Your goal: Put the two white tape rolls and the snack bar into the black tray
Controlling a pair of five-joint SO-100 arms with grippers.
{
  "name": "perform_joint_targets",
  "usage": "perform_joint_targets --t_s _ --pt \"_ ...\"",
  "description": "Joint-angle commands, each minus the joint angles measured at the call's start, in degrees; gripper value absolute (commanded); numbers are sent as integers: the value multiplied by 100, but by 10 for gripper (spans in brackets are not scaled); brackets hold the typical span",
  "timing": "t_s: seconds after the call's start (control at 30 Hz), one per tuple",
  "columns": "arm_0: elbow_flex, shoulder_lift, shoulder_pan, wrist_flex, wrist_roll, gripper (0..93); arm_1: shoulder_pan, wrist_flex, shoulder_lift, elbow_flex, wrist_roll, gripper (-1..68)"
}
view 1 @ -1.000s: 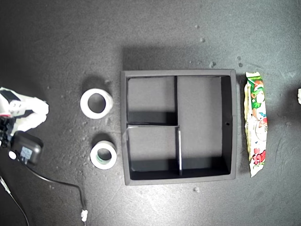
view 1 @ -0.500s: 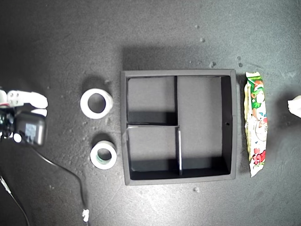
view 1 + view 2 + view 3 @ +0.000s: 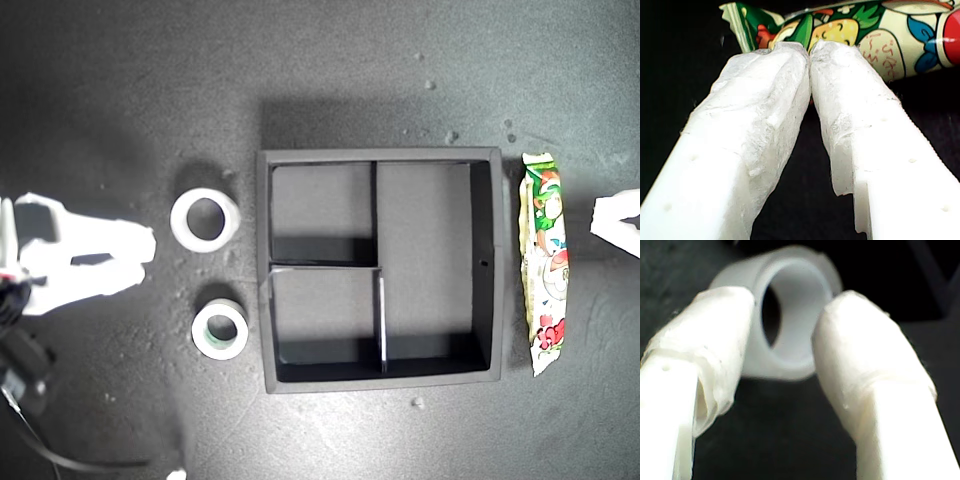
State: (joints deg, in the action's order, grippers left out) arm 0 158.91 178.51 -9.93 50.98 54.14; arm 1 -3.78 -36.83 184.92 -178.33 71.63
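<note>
My first gripper (image 3: 810, 50) is showing its two white padded fingers (image 3: 765, 100) pressed together at the tips, clenched on nothing, and is pointing at the snack bar (image 3: 875, 35), whose crimped green end is lying just beyond the fingertips. In the exterior view this gripper (image 3: 622, 222) is entering at the exterior view's right edge, near the snack bar (image 3: 545, 262) but apart from it. My second gripper (image 3: 785, 315) is holding its fingers (image 3: 715, 325) spread and released, with the plain white tape roll (image 3: 790, 305) sitting just past the gap between them, not gripped. In the exterior view that gripper (image 3: 150, 255) is reaching in from the exterior view's left, its tips just beside the plain white tape roll (image 3: 205, 220). The smaller tape roll with the greenish-grey core (image 3: 220, 329) is lying near it, beside the black tray (image 3: 485, 262). The tray is sitting between the rolls and the snack bar.
</note>
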Motion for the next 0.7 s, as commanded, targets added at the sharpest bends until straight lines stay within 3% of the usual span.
perform_joint_targets --t_s 0.0,0.13,0.33,0.47,0.67 --pt "-1450 -2654 -123 -334 -422 137 -18 571 35 -62 -1107 -3" --pt "-2232 -4333 -79 -431 -571 132 299 1151 35 -62 -2241 -4" --pt "-2540 -5229 431 -457 -861 139 765 1661 35 9 -3103 -4" --pt "-2848 -5854 624 -571 -1011 142 1028 1617 35 62 -3542 -5" --pt "-3630 -6943 835 -378 -1239 138 879 1503 35 -62 -3595 -5"
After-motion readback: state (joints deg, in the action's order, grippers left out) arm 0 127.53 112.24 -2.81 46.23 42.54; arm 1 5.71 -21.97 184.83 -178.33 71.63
